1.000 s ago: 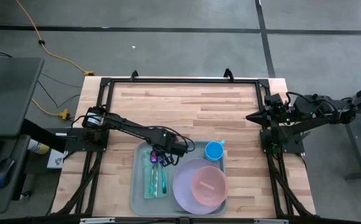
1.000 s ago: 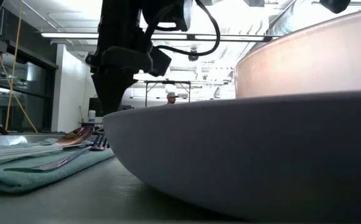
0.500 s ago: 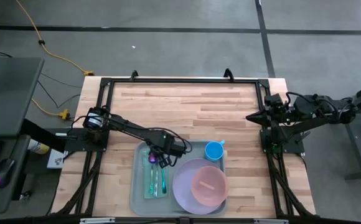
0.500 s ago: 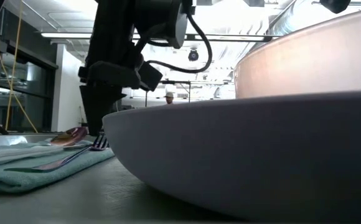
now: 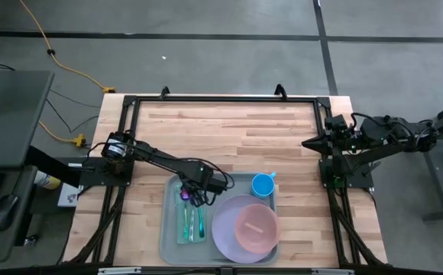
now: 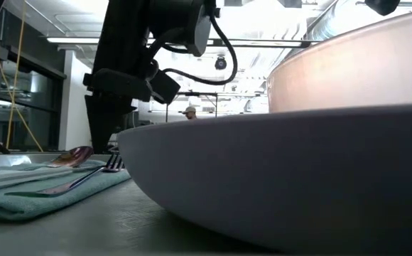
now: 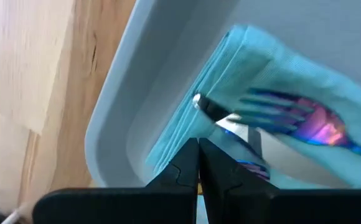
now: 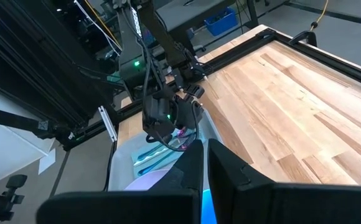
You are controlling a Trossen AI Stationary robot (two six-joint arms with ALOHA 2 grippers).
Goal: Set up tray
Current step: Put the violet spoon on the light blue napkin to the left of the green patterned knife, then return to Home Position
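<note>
The grey-blue tray (image 5: 166, 221) lies at the table's near edge. On it are a folded teal cloth (image 5: 182, 226) with iridescent cutlery (image 7: 280, 107), a lavender plate (image 5: 223, 229) carrying a pink bowl (image 5: 256, 225), and a blue cup (image 5: 263, 184). My left gripper (image 5: 187, 192) is shut and hovers over the far end of the cloth (image 7: 230, 68), near the tray's far-left corner (image 7: 115, 112). In the low view it (image 6: 106, 139) stands behind the cutlery. My right gripper (image 5: 307, 143) is shut and waits at the table's right edge.
Bare wooden table (image 5: 229, 130) stretches from the tray to the far edge, inside a black frame. The plate (image 6: 277, 163) and bowl (image 6: 348, 64) fill most of the low view. A person shows far back in the room (image 6: 189, 112).
My left gripper has moved down and left a little over the cutlery. The raised end of the iridescent spoon has sunk lower onto the cloth.
</note>
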